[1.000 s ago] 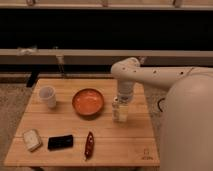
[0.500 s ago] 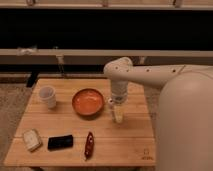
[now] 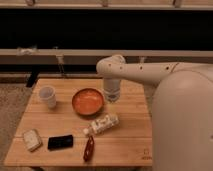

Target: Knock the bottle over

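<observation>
**Bottle lies on its side**

Camera view: we see our end effector (image 3: 112, 95) hanging over the wooden surface (image 3: 131, 135), just right of the orange bowl (image 3: 87, 101); we cannot tell how its fingers stand. The bottle (image 3: 101, 124) lies toppled below it, nearer us. The white cup (image 3: 47, 96) stands far left.

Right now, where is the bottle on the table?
The bottle lies on its side near the table's middle, just in front of the orange bowl and behind the dark red item. The gripper hangs right of the bowl.
</observation>
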Available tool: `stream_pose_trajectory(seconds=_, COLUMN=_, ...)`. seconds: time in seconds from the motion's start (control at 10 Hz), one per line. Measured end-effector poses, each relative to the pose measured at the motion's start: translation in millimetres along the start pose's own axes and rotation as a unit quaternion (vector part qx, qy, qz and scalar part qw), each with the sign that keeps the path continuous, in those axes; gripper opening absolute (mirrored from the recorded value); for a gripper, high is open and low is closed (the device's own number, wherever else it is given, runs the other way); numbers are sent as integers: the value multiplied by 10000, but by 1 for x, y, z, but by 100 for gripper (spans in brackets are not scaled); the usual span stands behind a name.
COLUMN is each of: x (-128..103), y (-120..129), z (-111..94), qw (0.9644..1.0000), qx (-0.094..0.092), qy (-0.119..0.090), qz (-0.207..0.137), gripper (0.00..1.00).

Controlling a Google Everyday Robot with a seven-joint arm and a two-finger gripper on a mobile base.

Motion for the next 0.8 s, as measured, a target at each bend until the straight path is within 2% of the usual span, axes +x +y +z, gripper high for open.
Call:
stream_pose_trajectory(seconds=0.2, x=1, y=0, z=-3, qw=10000, qx=55, qy=-38, qz=-1, gripper=80)
stream_pose_trajectory(seconds=0.4, x=5, y=-4, z=-9, qw=9986, qx=404, qy=-341, qz=72, gripper=80)
stream_pose_trajectory(seconds=0.5, x=6, y=-4, z=-11, qw=9980, qx=476, qy=-406, qz=95, gripper=80)
stream_pose_trajectory(seconds=0.8, x=3, y=-5, z=-11, qw=9978, qx=502, qy=-431, qz=81, gripper=80)
